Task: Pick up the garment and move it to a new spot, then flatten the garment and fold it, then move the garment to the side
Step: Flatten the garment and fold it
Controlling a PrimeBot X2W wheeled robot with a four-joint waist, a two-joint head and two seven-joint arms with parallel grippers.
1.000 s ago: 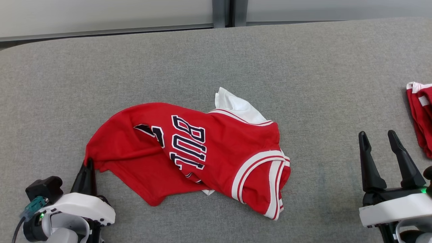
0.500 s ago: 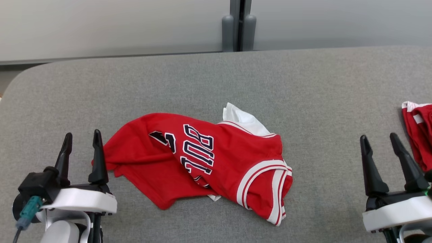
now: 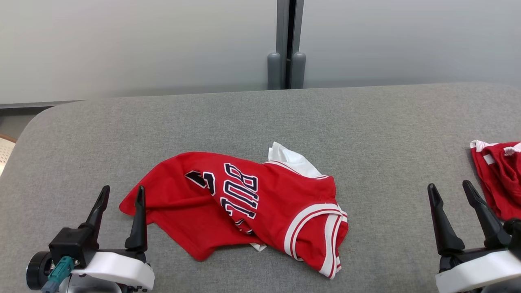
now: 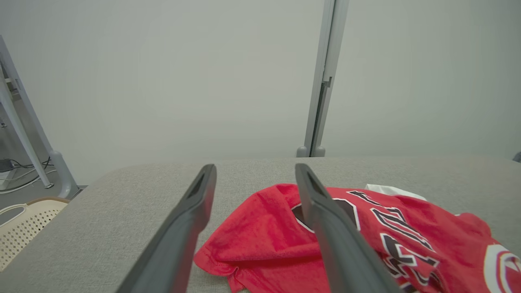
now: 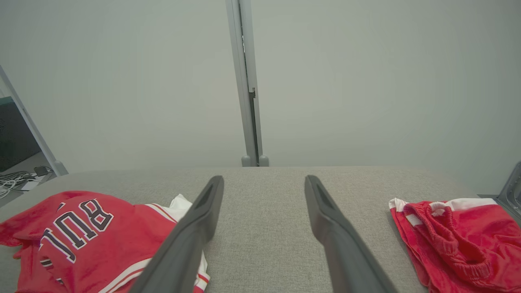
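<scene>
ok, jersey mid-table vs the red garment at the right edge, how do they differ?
The jersey carries dark white-outlined lettering; the right-edge garment shows none. The jersey sprawls wide mid-table; the right-edge garment is a tighter bunch with a gathered waistband. Both are red with white trim, crumpled, lying loose on the grey table.

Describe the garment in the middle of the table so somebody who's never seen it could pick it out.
Start at the grey cloth-covered table in front of the pale wall. Near its middle lies a crumpled red jersey. Unlike the other red garment at the table's right edge, it carries dark, white-outlined lettering across its front.
</scene>
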